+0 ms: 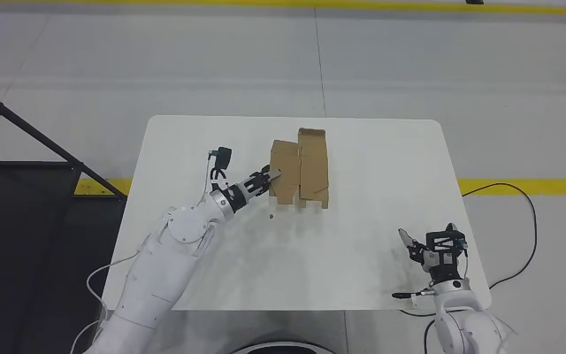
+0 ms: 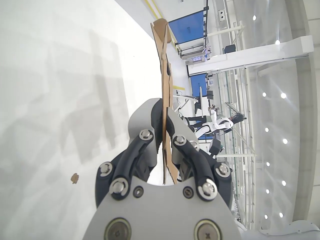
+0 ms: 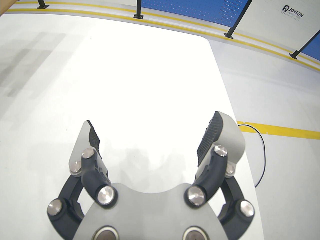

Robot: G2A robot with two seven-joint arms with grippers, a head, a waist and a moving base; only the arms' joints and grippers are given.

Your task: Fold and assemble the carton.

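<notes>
Holding the flat carton by one edge at the table's middle.
Clenched on it with the left gripper; spread wide and empty at the right gripper, well apart near the table's corner. Could slip or swing from so narrow a pinch, or crease wrongly if folded without a second hold.

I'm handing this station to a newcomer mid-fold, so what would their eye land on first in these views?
First, the brown cardboard carton, flat and unassembled, near the middle of the white table, with the left gripper shut on its edge. Next, the right gripper, open with nothing between its fingers, over the table's near right corner. A tiny brown scrap lies on the table beside the left gripper.
</notes>
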